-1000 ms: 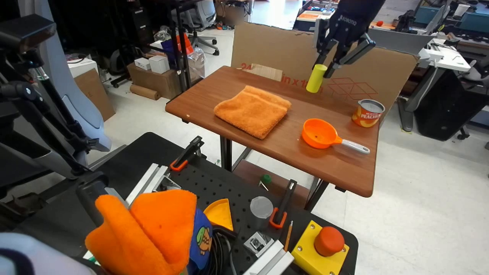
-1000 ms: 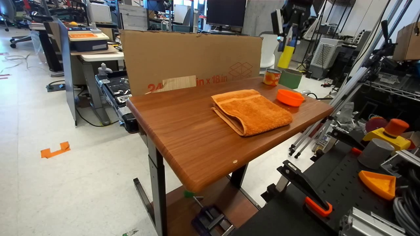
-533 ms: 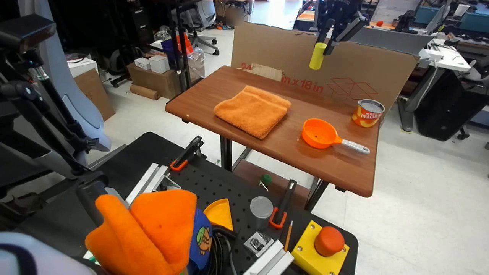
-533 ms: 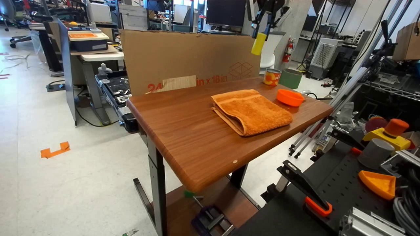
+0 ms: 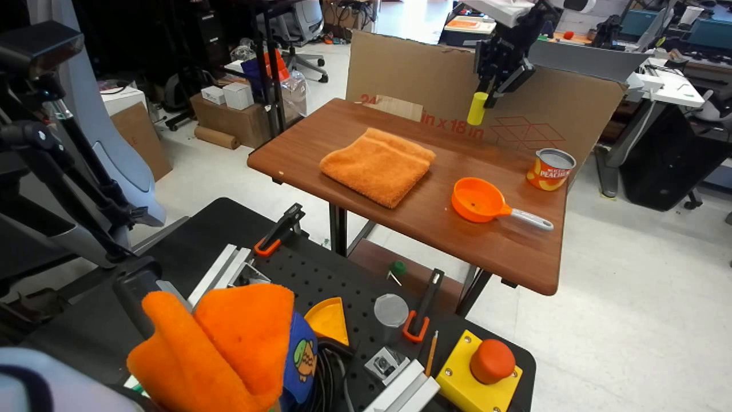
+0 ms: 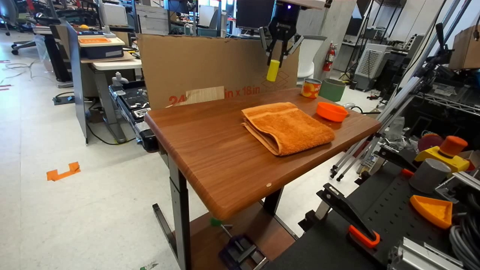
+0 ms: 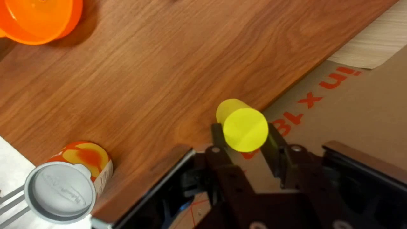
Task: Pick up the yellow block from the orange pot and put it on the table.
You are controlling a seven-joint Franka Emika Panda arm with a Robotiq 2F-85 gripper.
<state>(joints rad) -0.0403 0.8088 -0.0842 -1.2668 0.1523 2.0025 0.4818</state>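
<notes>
Claw (image 7: 244, 132) closed around the yellow block (image 6: 273, 71), which I hold above the table (image 6: 215, 146) near the cardboard wall (image 6: 217, 63); released before its base touches down, it may topple and roll.

Wears white on the arm link (image 5: 506, 11), black on the pincer (image 7: 244, 135). Shows pale lettering (image 6: 283, 26) (too small to read) and a tiny violet light (image 6: 289, 6). Bears round, greyish studs (image 7: 296, 148) along dark, jointed fingers (image 7: 232, 176).

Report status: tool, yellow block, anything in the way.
Tool gripping cylindrical yellow block. Block aloft, out of orange pot, not yet on table. Possible snag: cardboard wall along table edge.
</notes>
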